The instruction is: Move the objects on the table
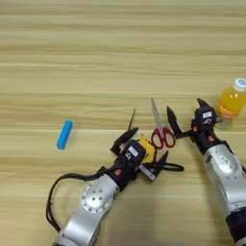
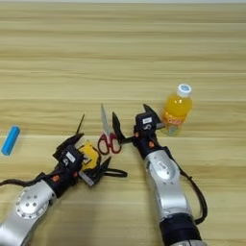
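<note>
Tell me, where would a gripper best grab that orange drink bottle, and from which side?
Probably around the middle of the bottle, below its white cap. It stands upright, so a level approach from the side suits it. The right gripper is open just to the bottle's left, so coming in from there looks simplest. The scissors lie on the gripper's other side.

I see the table [image 1: 120,43], pale wood planks, carrying a blue piece [image 1: 64,134], thin dark stick [image 1: 131,119], red-handled scissors [image 1: 160,129], tape measure [image 1: 146,149] with strap, and an upright orange-drink bottle [image 2: 176,109].
</note>
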Action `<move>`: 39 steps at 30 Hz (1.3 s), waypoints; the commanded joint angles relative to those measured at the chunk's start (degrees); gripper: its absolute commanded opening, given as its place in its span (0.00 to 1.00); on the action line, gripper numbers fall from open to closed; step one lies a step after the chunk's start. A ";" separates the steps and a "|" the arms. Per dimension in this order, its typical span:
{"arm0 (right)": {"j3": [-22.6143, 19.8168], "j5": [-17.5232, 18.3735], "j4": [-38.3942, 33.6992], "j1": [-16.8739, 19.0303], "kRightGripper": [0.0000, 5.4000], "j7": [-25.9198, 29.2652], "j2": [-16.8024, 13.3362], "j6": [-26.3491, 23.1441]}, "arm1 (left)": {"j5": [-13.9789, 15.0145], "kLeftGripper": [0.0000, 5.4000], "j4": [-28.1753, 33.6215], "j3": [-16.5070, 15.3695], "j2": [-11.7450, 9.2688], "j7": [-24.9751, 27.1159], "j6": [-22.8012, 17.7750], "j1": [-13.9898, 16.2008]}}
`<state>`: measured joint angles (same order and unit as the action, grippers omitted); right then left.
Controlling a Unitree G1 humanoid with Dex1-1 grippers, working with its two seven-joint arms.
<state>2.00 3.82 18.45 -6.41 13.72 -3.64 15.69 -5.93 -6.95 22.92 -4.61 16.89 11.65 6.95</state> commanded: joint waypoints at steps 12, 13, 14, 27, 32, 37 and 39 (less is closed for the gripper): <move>0.45 -0.20 -0.92 0.41 0.99 0.07 0.28 -0.05 | -0.99 1.00 -12.06 -0.85 1.98 -1.78 3.17 -2.08; 0.47 -0.21 -0.94 0.43 0.99 0.07 0.28 -0.05 | -0.98 1.00 -12.88 -0.90 2.12 -1.87 3.57 -2.25; 0.48 -0.22 -0.97 0.45 0.99 0.08 0.28 -0.06 | -0.95 1.00 -13.68 -0.99 2.30 -2.05 3.87 -2.44; 0.48 -0.26 -1.40 0.87 1.00 -0.04 0.19 -0.23 | 0.65 0.77 -16.67 -2.63 3.72 -1.01 7.81 -2.84; 0.49 -0.32 -1.54 1.00 1.00 -0.11 0.23 -0.28 | 1.12 0.76 -14.97 -3.12 3.88 -0.79 8.18 -2.30; 0.51 -0.35 -1.58 1.09 1.00 -0.07 0.21 -0.30 | 2.83 0.76 -9.61 -4.73 4.10 -1.33 8.83 -1.73; 0.54 -0.36 -1.56 1.11 1.00 -0.03 0.18 -0.34 | 3.86 0.76 -7.29 -5.65 4.24 -1.38 8.66 -1.49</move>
<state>2.56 3.61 17.65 -5.65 13.94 -3.56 15.66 -3.81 -17.31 18.12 -0.90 15.63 19.56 5.62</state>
